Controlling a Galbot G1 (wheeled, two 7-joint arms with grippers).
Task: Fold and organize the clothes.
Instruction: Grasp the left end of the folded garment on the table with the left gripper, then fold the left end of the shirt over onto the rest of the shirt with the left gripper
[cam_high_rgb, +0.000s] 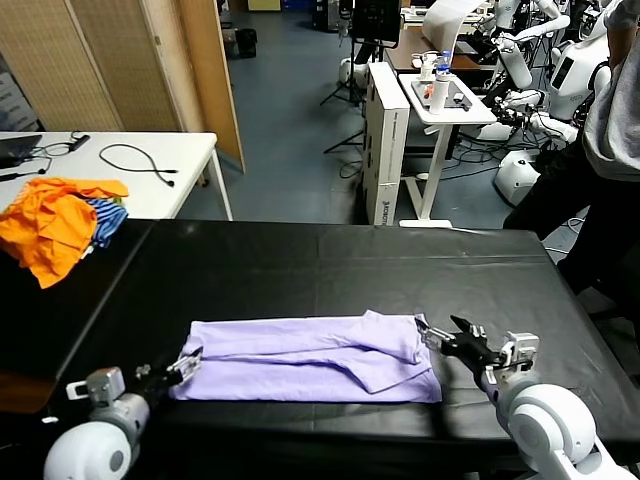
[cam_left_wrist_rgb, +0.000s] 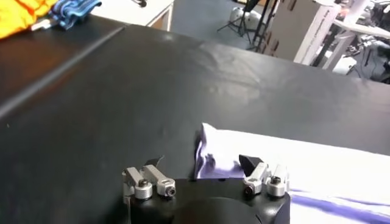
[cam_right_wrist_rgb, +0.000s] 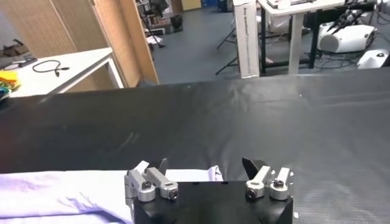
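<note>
Both the left end effector (cam_high_rgb: 190, 361) and right end effector (cam_high_rgb: 447, 336) are sitting released at the ends of the lengthwise-folded T-shirt (cam_high_rgb: 310, 358) near the table's (cam_high_rgb: 300, 265) front edge, suggesting a crosswise fold requiring fresh grips.

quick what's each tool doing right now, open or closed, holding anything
Left tool: open, holding nothing, at the left end of the lavender T-shirt.
Right tool: open, holding nothing, at the shirt's right end.

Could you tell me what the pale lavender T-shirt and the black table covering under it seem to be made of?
The pale lavender T-shirt looks like thin, matte woven or knit cloth, probably cotton: it lies limp with soft creases and folds. The black table covering looks like a smooth sheet, perhaps vinyl or rubberised mat: it shows a faint sheen and shallow ripples.
</note>
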